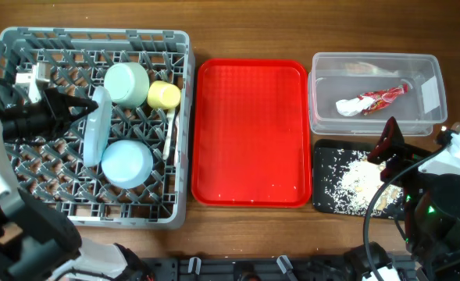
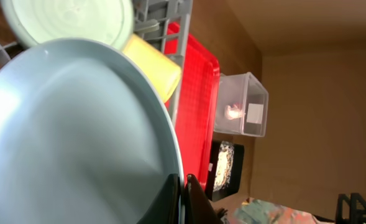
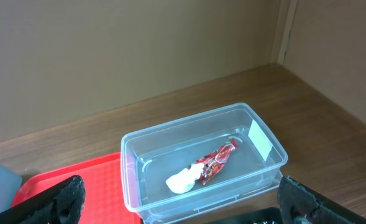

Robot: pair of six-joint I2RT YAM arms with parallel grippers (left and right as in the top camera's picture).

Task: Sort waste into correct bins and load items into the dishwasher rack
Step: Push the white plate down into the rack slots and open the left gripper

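The grey dishwasher rack [image 1: 179, 55] at the left holds a mint-green bowl [image 1: 126, 83], a yellow cup [image 1: 164, 94], a pale blue-white bowl [image 1: 126, 162] and a white utensil [image 1: 169, 129]. My left gripper [image 1: 87, 106] is shut on the rim of the pale blue plate [image 1: 97, 129], which stands on edge in the rack. In the left wrist view the plate [image 2: 71, 137] fills the left half of the frame and the fingers [image 2: 183, 199] pinch its edge. The clear tub [image 1: 374, 94] holds the wrapper [image 3: 217, 158] and napkin [image 3: 183, 180]. The black tray [image 1: 323, 176] holds crumbs [image 1: 354, 183]. My right gripper [image 1: 390, 144] is open above it.
The flat red serving tray [image 1: 251, 133] lies between the rack and the bins and has nothing on it. In the right wrist view its corner [image 3: 71, 180] shows left of the clear tub [image 3: 133, 155]. Brown wooden table surrounds everything.
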